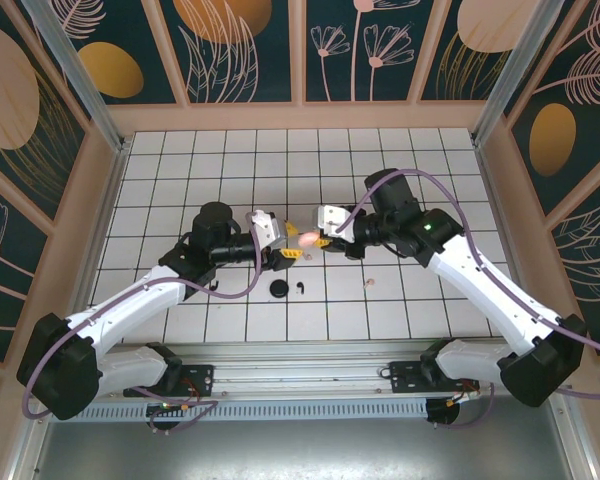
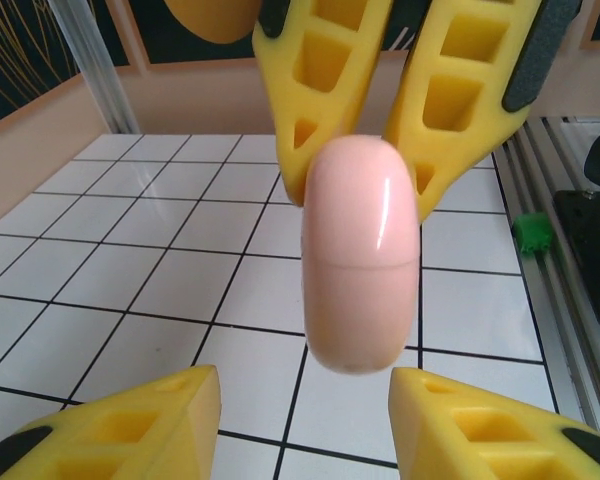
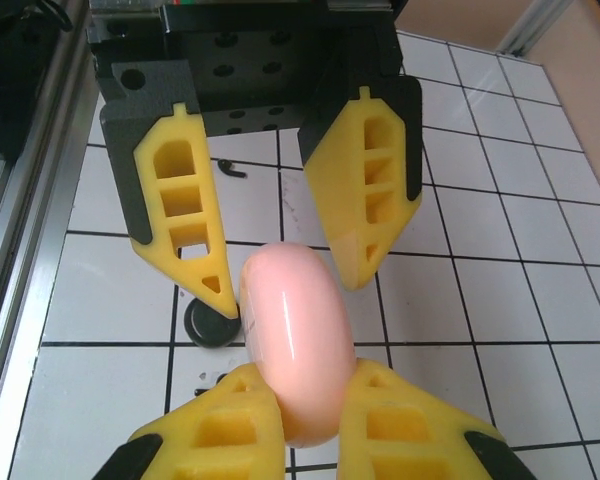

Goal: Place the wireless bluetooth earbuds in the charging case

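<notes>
Pink charging case [image 3: 295, 330], glossy, seam around its middle, pinched in right gripper [image 3: 305, 390]; left gripper [image 2: 305, 390] parted around its free end.

Bright, even light; white glare streak on pink case [image 2: 382, 215]; tiles [image 2: 160, 285] mildly glossy.

We lean both arms inward, wrists facing: our right gripper [image 3: 300, 390] clamps the pink case [image 3: 295, 330], our left gripper [image 3: 288, 285] parted.

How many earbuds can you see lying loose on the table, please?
3. One black earbud lies beside the black disc, another black one beside the left arm, and a pink one near the right arm. Others may be hidden under the arms.
</notes>
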Controlling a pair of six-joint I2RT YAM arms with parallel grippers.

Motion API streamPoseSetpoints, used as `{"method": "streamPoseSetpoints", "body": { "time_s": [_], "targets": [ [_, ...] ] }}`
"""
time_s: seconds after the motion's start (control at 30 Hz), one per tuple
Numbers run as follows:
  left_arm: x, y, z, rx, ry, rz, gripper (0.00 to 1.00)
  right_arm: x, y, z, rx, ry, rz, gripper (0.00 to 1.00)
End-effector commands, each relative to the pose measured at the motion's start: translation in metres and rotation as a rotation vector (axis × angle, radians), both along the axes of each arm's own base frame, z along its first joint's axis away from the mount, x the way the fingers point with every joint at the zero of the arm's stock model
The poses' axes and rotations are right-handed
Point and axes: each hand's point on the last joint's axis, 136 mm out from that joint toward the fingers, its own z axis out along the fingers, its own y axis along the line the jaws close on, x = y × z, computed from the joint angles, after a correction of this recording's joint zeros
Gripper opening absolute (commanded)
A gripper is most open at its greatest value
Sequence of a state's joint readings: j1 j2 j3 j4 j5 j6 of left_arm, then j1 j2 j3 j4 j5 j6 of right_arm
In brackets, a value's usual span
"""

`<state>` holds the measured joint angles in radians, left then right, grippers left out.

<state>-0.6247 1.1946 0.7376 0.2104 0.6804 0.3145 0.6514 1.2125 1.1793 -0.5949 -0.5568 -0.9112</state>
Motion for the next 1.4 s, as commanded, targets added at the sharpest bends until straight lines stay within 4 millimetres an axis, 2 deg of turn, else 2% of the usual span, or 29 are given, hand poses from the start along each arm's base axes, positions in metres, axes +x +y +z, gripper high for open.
{"method": "streamPoseSetpoints", "body": {
  "time_s": [0.0,0.33,0.53,0.67,0.7,0.8,0.87,1.2,1.37],
  "targets": [
    [-0.007,-0.002,0.013,-0.007,-0.041,-0.046,0.47,0.003,0.004,0.002,-0.019,-0.02,0.008,0.1],
    [-0.01,-0.004,0.018,-0.041,-0.025,-0.063,0.41,0.002,0.012,-0.001,-0.018,-0.017,0.031,0.1],
    [-0.01,-0.004,0.02,-0.049,-0.023,-0.064,0.25,0.004,0.015,-0.001,-0.009,-0.022,0.032,0.1],
    [-0.01,-0.004,0.019,-0.045,-0.022,-0.062,0.18,0.004,0.015,-0.001,-0.004,-0.021,0.029,0.1],
    [-0.011,-0.004,0.018,-0.043,-0.021,-0.064,0.18,0.005,0.015,-0.001,-0.001,-0.021,0.022,0.13],
    [-0.011,-0.004,0.017,-0.038,-0.019,-0.064,0.17,0.012,0.014,0.004,0.03,-0.019,-0.028,0.31],
    [-0.011,-0.004,0.016,-0.034,-0.018,-0.066,0.17,0.016,0.013,0.009,0.06,-0.021,-0.051,0.36],
    [-0.011,-0.002,0.005,-0.004,-0.007,-0.065,0.15,0.027,0.001,0.033,0.172,-0.033,-0.089,0.38],
    [-0.012,-0.002,0.006,-0.01,-0.009,-0.065,0.15,0.032,-0.003,0.036,0.199,-0.03,-0.112,0.39]
  ]
}}
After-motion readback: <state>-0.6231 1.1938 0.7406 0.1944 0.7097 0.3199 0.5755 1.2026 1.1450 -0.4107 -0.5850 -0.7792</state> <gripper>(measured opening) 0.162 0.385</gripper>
